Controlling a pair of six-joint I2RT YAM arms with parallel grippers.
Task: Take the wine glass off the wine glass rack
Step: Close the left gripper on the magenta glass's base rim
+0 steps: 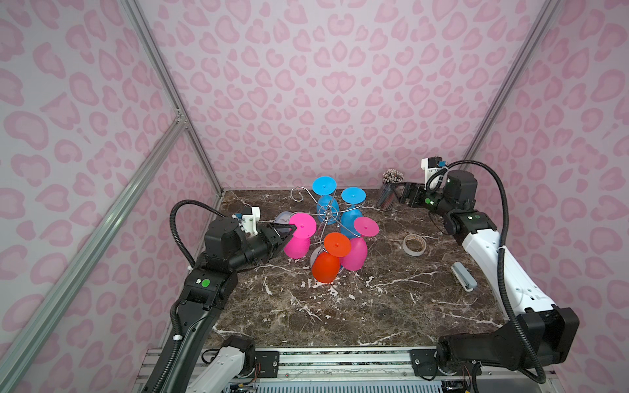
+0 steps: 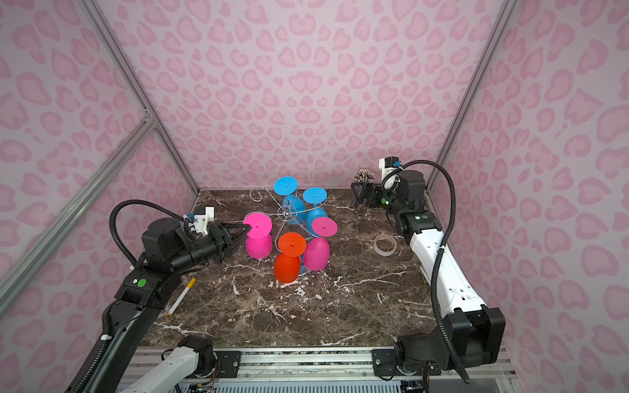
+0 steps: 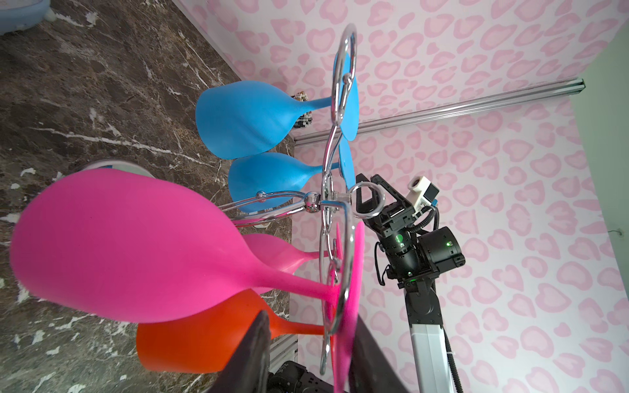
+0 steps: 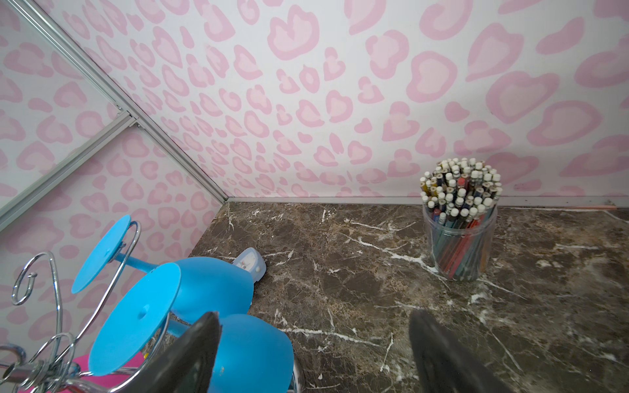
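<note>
The chrome wine glass rack (image 1: 327, 217) (image 2: 288, 213) stands mid-table with several wine glasses hanging upside down: two blue, two pink, one orange. My left gripper (image 1: 293, 231) (image 2: 245, 233) is at the leftmost pink wine glass (image 1: 296, 246) (image 3: 126, 245), just under its round foot. In the left wrist view the left gripper (image 3: 311, 320) straddles the stem end, the foot and a rack wire; one finger lies against the foot, the other stands apart. My right gripper (image 1: 394, 194) (image 4: 315, 316) hovers open and empty at the back right.
A clear cup of pencils (image 4: 459, 238) stands by the back wall next to the right gripper. A tape roll (image 1: 414, 244) and a grey stapler-like object (image 1: 463, 276) lie right of the rack. A marker (image 2: 182, 296) lies front left. A pale blue object (image 4: 250, 263) sits behind the rack.
</note>
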